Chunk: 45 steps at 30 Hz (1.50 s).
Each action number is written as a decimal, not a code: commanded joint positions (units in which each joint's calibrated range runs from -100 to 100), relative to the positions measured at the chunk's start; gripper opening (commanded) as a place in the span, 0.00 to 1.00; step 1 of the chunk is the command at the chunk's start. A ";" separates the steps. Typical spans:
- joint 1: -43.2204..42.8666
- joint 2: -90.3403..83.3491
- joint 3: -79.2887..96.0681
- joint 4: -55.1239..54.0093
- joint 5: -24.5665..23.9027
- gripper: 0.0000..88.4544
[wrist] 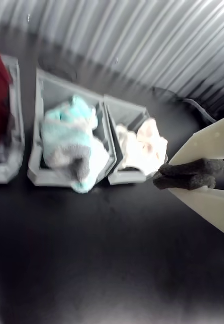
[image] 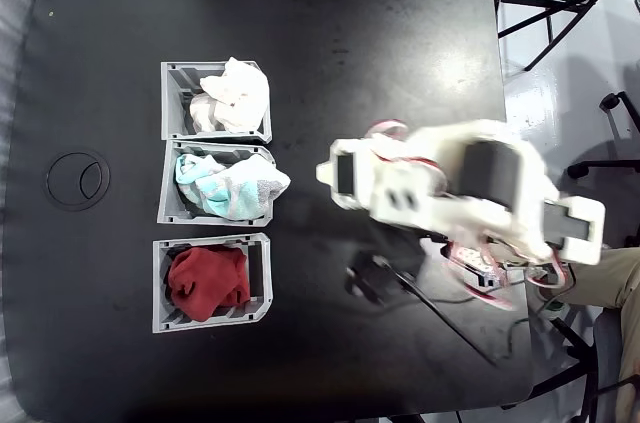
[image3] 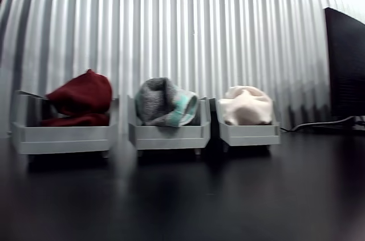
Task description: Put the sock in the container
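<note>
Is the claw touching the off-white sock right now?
Apart. The fixed view shows the sock lying in its grey container, with bare black table between it and the arm. In the wrist view, the claw is shut on nothing.

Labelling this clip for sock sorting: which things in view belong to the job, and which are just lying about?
Belong to the job:
off-white knit sock bundle
grey ribbed plastic bin holding it
gripper

Lying about:
teal-and-white cloth in its grey bin
dark red cloth in its grey bin
black cable
</note>
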 commanded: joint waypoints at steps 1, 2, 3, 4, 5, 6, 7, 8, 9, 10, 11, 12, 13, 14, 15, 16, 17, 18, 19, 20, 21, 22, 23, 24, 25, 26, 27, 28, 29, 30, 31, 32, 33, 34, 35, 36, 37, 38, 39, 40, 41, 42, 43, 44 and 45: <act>-4.33 -11.88 -2.47 1.41 -0.75 0.01; -5.44 -14.39 -2.47 1.58 -0.92 0.01; -6.54 -16.90 -2.38 1.58 -0.92 0.01; -7.72 -19.41 -2.38 1.67 -0.92 0.01; -8.90 -21.75 -2.38 2.09 -0.92 0.01; -9.92 -23.93 -2.29 2.60 -0.92 0.01; -10.95 -26.02 -2.02 2.60 -0.92 0.01; -11.81 -28.11 -0.85 2.60 -0.92 0.01; -12.52 -30.37 0.86 2.60 -0.92 0.01; -13.07 -32.71 3.21 2.60 -0.92 0.01; -13.46 -35.14 6.28 2.60 -0.92 0.01; -13.86 -37.56 9.97 2.60 -0.92 0.01; -13.94 -40.16 13.94 2.60 -0.92 0.01; -13.94 -42.92 18.18 2.52 -0.92 0.01; -13.94 -45.68 22.69 2.52 -0.86 0.01; -13.78 -48.27 27.10 2.43 -0.69 0.01; -13.46 -51.11 31.61 2.26 -0.58 0.01; -13.46 -53.71 35.94 2.01 -0.52 0.01; -13.39 -56.13 40.18 1.92 -0.52 0.01; -13.39 -58.64 44.06 1.84 -0.52 0.01; -13.39 -60.98 47.84 0.90 -0.52 0.01; -13.39 -63.41 51.54 -0.98 -0.52 0.01; -13.39 -65.67 55.06 -3.37 -0.52 0.01; -13.31 -68.01 58.57 -6.28 -0.46 0.01; -13.31 -70.44 62.27 -9.35 -0.46 0.01; -13.31 -72.69 66.06 -12.43 -0.46 0.01; -13.31 -74.95 70.03 -15.50 -0.46 0.01; -13.31 -77.13 74.08 -18.57 -0.46 0.01; -13.31 -80.39 79.95 -23.01 -0.46 0.01; -13.23 -82.48 83.73 -25.75 -0.40 0.01; -13.23 -84.57 87.34 -28.14 -0.40 0.01; -13.23 -86.50 90.68 -30.27 -0.40 0.01; -12.99 -88.42 93.74 -32.24 -0.40 0.01; -12.28 -90.34 96.63 -34.20 -0.40 0.01; -11.50 -92.18 99.42 -36.25 -0.40 0.01; -10.63 -93.77 102.22 -38.30 -0.40 0.01; -9.61 -95.36 105.01 -40.35 -0.35 0.01; -8.35 -96.78 107.81 -42.06 -0.35 0.01; -7.09 -98.04 110.33 -43.42 -0.35 0.01; -6.14 -99.38 112.86 -44.45 -0.35 0.01; -5.28 -100.46 115.02 -45.22 -0.35 0.01; -4.73 -101.47 117.01 -45.47 -0.35 0.01; -4.18 -102.39 118.81 -45.47 -0.29 0.01; -3.70 -103.56 120.70 -45.47 -0.29 0.01; -3.31 -104.56 122.15 -45.47 -0.29 0.01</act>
